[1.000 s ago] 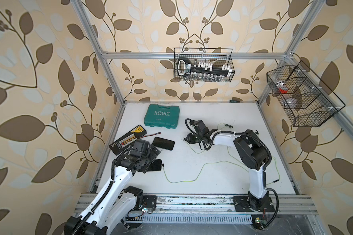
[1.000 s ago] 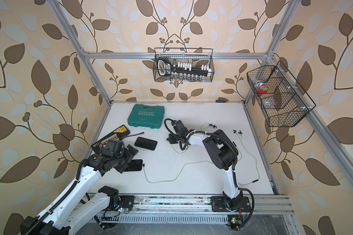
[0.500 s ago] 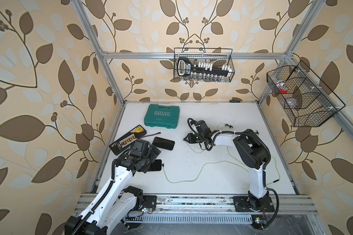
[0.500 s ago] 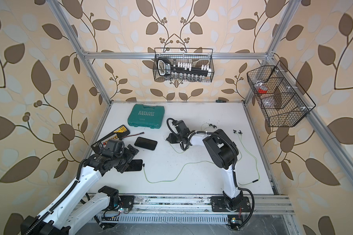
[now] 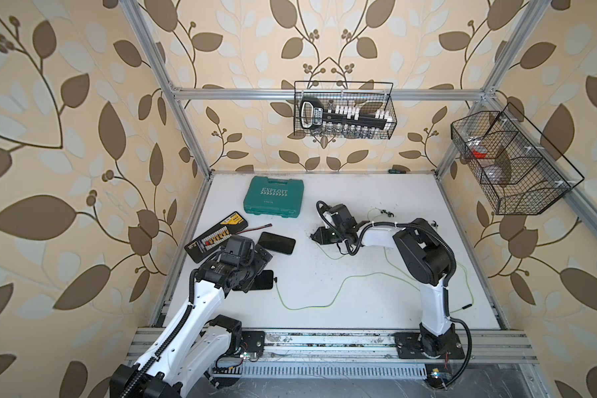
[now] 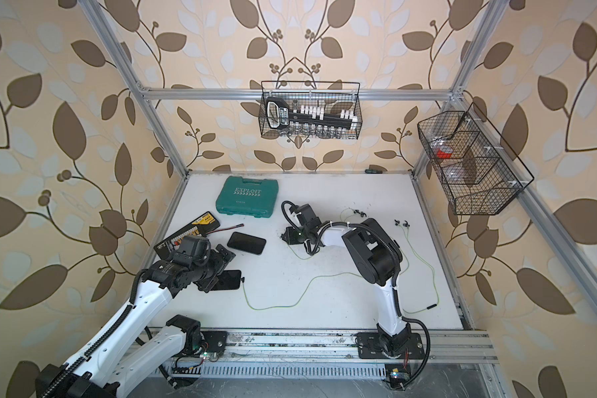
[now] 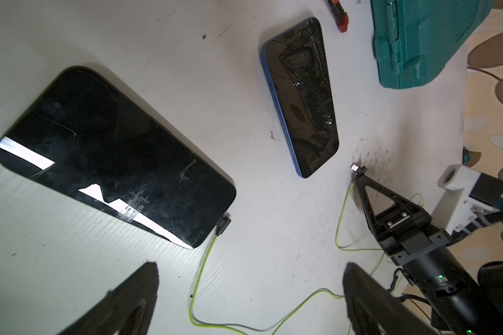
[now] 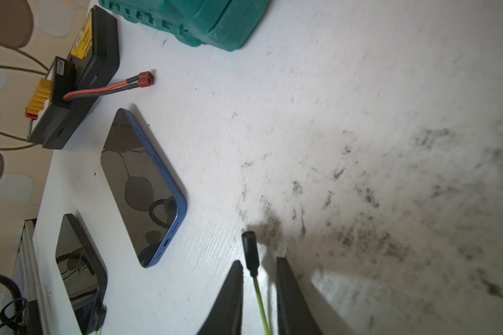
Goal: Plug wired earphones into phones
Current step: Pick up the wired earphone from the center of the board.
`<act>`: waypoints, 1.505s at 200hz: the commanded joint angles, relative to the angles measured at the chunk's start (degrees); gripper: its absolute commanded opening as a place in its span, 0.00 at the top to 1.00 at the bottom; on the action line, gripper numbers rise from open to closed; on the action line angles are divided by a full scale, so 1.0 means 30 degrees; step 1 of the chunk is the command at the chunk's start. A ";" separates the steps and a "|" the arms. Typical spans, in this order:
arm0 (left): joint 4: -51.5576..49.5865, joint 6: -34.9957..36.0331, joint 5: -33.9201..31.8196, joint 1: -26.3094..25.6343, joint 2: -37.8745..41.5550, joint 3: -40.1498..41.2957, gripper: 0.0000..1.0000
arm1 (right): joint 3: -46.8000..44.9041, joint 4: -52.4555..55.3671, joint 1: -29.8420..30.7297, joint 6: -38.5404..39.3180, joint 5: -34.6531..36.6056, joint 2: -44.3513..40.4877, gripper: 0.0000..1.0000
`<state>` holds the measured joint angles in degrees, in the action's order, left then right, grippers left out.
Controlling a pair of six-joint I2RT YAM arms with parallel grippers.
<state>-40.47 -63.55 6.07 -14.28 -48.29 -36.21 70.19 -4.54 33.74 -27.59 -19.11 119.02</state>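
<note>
The right gripper (image 8: 257, 264) stands narrow astride a loose earphone plug (image 8: 250, 251) near the blue-edged phone (image 8: 143, 185); the left gripper (image 7: 250, 293) gapes. A wall basket (image 5: 343, 110) holds a socket rail (image 5: 345, 118).

The white table (image 5: 324, 275), scuffed dark near its centre, carries a teal case (image 5: 274, 197) at upper left and a black tray (image 5: 214, 235) by the left edge. Two phones (image 5: 277, 243) (image 5: 264, 279) lie below, with yellow-green earphones (image 5: 307, 303) trailing across the lower middle and a second set (image 6: 424, 268) at right.

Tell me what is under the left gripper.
Under the left gripper lies a black phone, an earphone plug already in its end. The arm covers part of that phone in both top views.
</note>
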 commanded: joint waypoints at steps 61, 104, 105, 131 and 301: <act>-0.0046 -0.0202 0.0343 -0.0014 -0.0001 0.0019 0.01 | 0.0794 0.0506 0.0020 0.0324 -0.0498 0.1039 0.83; 0.0016 -0.0379 0.0659 -0.0014 -0.0049 -0.0057 0.02 | 0.1036 0.0617 0.0009 0.0424 -0.0601 0.1284 0.90; 0.0014 -0.0379 0.0637 -0.0014 -0.0047 -0.0044 0.02 | 0.1036 0.0610 0.0007 0.0416 -0.0601 0.1284 0.90; -0.0020 -0.0379 0.0625 -0.0014 -0.0075 -0.0073 0.02 | 0.0934 0.0618 0.0008 0.0539 -0.0629 0.1042 0.94; -0.3381 -0.3896 -0.3749 -0.1816 -0.7607 -0.6090 0.14 | -1.0533 -0.1347 0.0833 0.2200 0.1570 -1.5793 1.00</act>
<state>-47.46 -70.96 0.82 -18.06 -67.22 -49.78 44.66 -4.58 35.18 -22.90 -16.12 75.55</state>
